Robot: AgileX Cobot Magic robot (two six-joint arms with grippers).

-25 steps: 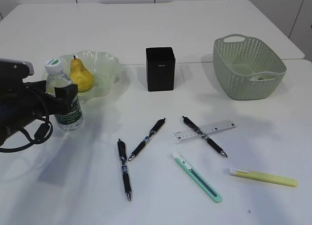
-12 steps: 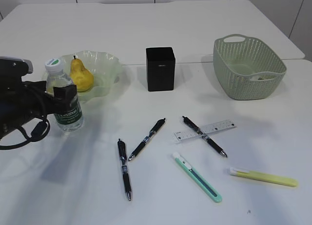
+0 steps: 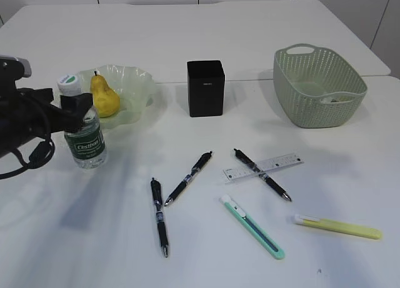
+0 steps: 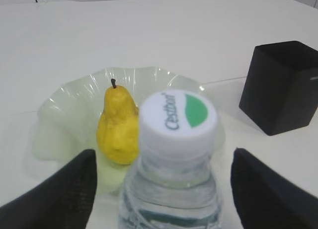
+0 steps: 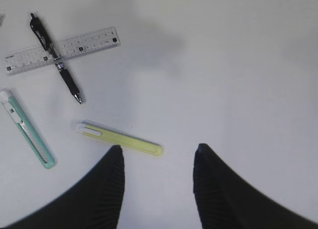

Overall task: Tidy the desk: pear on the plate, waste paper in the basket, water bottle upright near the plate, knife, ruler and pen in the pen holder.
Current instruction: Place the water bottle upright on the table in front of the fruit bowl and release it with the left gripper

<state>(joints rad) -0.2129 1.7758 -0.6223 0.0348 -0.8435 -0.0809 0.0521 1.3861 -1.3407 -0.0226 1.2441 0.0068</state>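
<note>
My left gripper (image 3: 75,107) now sits higher on the water bottle (image 3: 84,141), risen from label height to the neck.

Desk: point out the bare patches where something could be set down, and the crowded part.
Bare: the front left corner of the desk, the far strip behind the black box, and between box and basket. Crowded: the front middle, with pens, ruler and two cutters.

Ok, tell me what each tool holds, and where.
Nothing held. The left tool stands open around the water bottle, fingers clear of it. The right tool hangs open above the desk.
</note>
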